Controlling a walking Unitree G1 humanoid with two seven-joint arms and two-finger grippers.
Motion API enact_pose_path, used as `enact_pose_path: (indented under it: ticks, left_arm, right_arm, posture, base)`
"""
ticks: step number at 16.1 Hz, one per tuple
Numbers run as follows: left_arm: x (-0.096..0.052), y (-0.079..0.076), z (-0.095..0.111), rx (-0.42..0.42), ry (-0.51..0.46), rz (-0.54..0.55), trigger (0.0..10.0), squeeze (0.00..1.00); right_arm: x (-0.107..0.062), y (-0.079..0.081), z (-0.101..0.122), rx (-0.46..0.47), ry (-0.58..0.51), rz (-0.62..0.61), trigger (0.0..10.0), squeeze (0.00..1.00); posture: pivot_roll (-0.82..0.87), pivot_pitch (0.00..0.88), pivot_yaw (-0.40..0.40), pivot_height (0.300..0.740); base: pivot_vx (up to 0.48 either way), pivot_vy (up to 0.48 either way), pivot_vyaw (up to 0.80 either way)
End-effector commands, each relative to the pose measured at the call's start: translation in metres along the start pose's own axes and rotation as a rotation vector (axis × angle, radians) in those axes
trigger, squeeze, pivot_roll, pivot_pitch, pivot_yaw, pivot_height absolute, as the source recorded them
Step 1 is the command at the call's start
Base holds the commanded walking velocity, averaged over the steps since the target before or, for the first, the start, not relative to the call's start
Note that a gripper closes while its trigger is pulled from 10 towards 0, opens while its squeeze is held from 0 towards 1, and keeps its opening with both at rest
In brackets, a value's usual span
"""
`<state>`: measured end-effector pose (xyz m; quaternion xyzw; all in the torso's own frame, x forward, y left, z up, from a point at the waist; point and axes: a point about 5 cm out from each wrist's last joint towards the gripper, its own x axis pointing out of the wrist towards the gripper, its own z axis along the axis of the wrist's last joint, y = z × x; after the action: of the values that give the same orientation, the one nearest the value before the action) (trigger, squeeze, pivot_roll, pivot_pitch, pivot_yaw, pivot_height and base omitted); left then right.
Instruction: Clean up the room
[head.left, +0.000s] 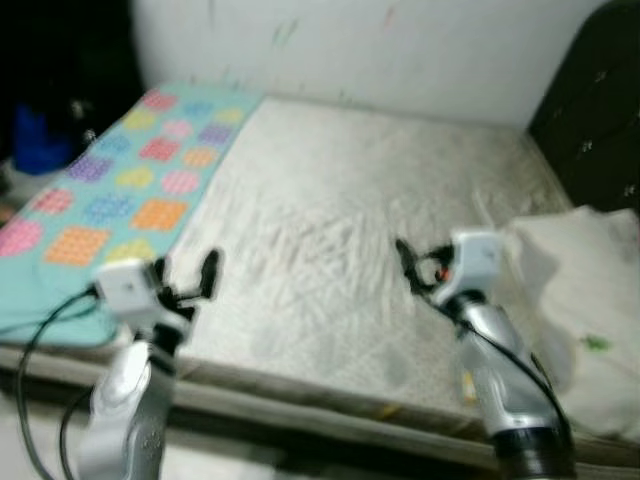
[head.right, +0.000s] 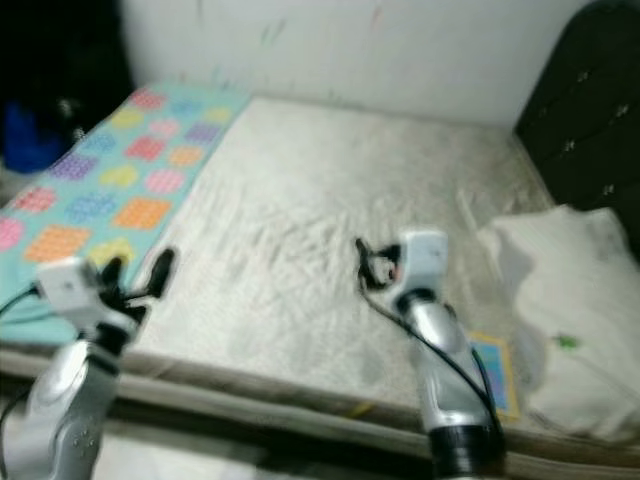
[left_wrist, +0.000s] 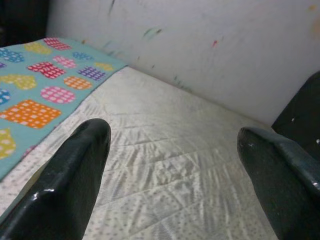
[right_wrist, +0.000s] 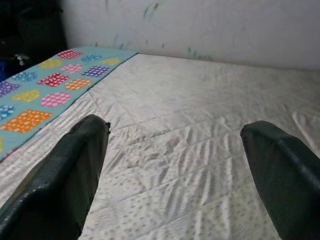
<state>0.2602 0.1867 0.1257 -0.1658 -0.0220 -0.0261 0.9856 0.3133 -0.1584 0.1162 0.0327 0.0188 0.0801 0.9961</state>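
I stand at the foot edge of a bed, looking down over its bare quilted mattress (head.left: 330, 230), pale and wrinkled, running away from me to a white wall (head.left: 400, 45). My left claw (head.left: 188, 275) hovers over the near left part of the mattress, its two black fingers spread wide and holding nothing. My right claw (head.right: 362, 262) hovers over the near middle, also spread wide and empty in its wrist view. To my left a turquoise blanket (head.left: 110, 190) with coloured patches lies along the mattress's left side, its long axis running toward the wall, nearest my left claw. To my right a rumpled white cloth (head.left: 585, 300) is heaped at the right edge, beside a dark headboard (head.left: 590, 100); my right arm is nearer it. Just beside that heap, near the mattress edge, lies a small flat yellow-framed card (head.right: 493, 372), too blurred to identify.
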Motion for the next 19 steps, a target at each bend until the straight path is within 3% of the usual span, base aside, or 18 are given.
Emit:
enact_pose_path:
  ticks: [1,4,8,14,19]
  left_arm:
    - [0.0002,0.0038,0.0056,0.014,-0.014,0.007,10.0,0.00]
    - [0.0001,0.0039,0.0061,0.016,-0.020,0.008,10.0,0.00]
    - [-0.0003,0.0006,0.0076,0.006,-0.037,-0.024,10.0,0.00]
    - [-0.0005,-0.0012,0.0088,0.002,-0.044,-0.045,10.0,0.00]
    - [-0.0004,0.0021,0.0073,0.025,-0.028,0.004,10.0,0.00]
  right_arm:
    - [0.0028,0.0054,0.0046,0.007,-0.018,0.012,10.0,0.00]
    - [0.0027,0.0053,0.0044,0.005,-0.017,0.014,10.0,0.00]
    - [0.0029,0.0057,0.0038,0.005,-0.012,0.017,10.0,0.00]
    - [0.0030,0.0055,0.0041,0.002,-0.011,0.015,10.0,0.00]
    - [0.0036,0.0055,0.0043,-0.004,-0.011,0.019,10.0,0.00]
  posture:
    - [0.00,0.000,-0.065,0.740]
    - [0.00,0.000,-0.066,0.740]
    - [0.00,0.000,-0.067,0.740]
    - [0.00,0.000,-0.066,0.740]
    - [0.00,0.000,-0.070,0.740]
  base:
    - [0.000,0.480,0.00]
    - [0.000,0.480,0.00]
    - [0.000,0.000,0.00]
    - [0.337,0.000,-0.78]
    - [0.218,0.000,-0.08]
